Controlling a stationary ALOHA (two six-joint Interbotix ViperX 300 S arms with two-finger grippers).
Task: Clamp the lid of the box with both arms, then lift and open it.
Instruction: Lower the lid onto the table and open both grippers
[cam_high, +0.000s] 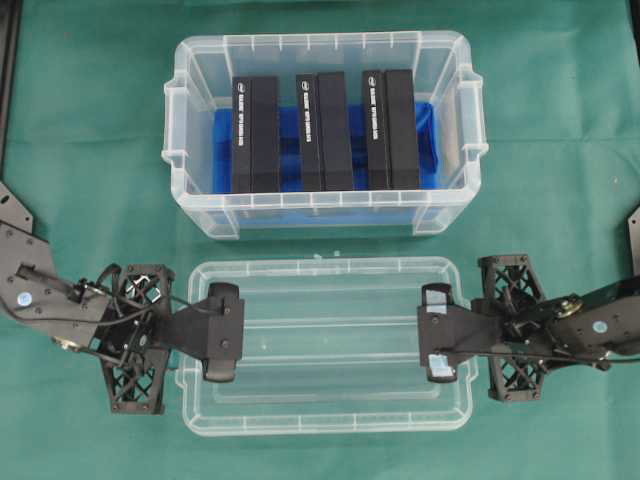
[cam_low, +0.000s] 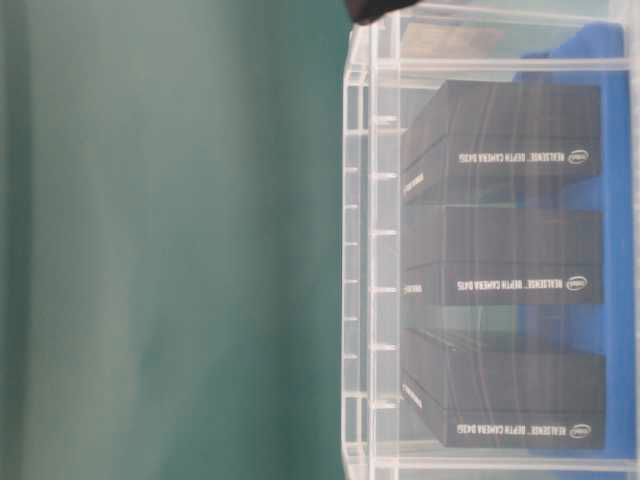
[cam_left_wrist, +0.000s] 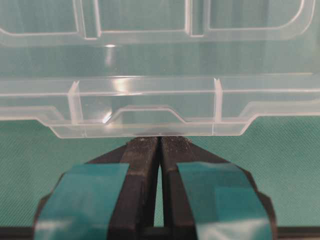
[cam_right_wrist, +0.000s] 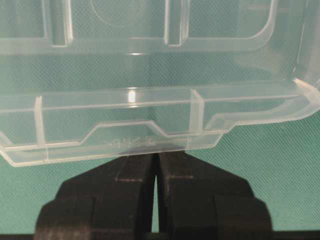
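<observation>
Teal-taped left gripper (cam_left_wrist: 159, 142) and right gripper (cam_right_wrist: 155, 156), both closed beside end tabs of the lid (cam_high: 325, 345) lying just before the box (cam_high: 322, 215), should rise level together, judging by 2 matched poses.

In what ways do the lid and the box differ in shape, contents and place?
The lid is flat and shallow; the box is a deep tub. The lid holds nothing; the box holds three black cases on a blue lining. The lid lies nearer the arms, with a gripper at each short end; the box stands beyond it, untouched. Both are clear plastic.
</observation>
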